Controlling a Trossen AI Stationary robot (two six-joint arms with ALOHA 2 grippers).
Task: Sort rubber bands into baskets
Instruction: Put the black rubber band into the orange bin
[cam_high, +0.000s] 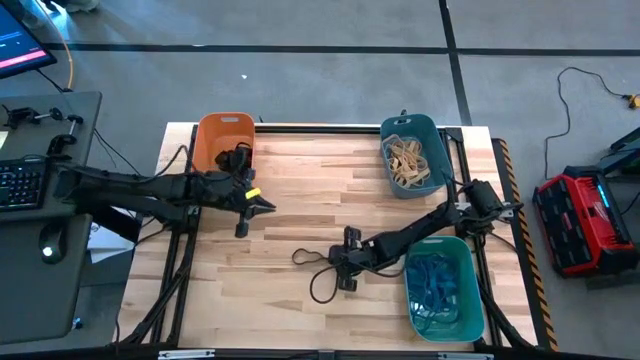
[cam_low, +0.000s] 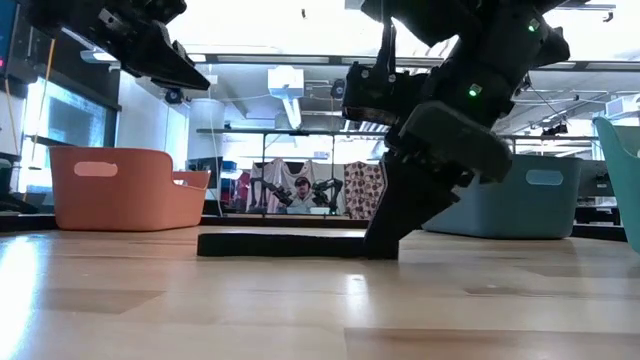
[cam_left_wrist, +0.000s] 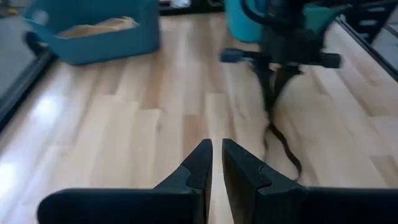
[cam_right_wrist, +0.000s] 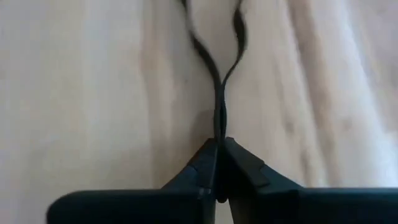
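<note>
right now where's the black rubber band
In the high view the black band lies on the table's front middle, pinched by the right gripper, just left of the green basket.

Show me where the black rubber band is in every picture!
High view: the black band lies on the table's middle, pinched by the right gripper.
Low view: a flat dark strip on the wood, at the gripper's foot.
Left wrist view: trails on the wood below the right gripper.
Right wrist view: pinched between the fingers, centre.
Shared landmark: the right gripper.
</note>
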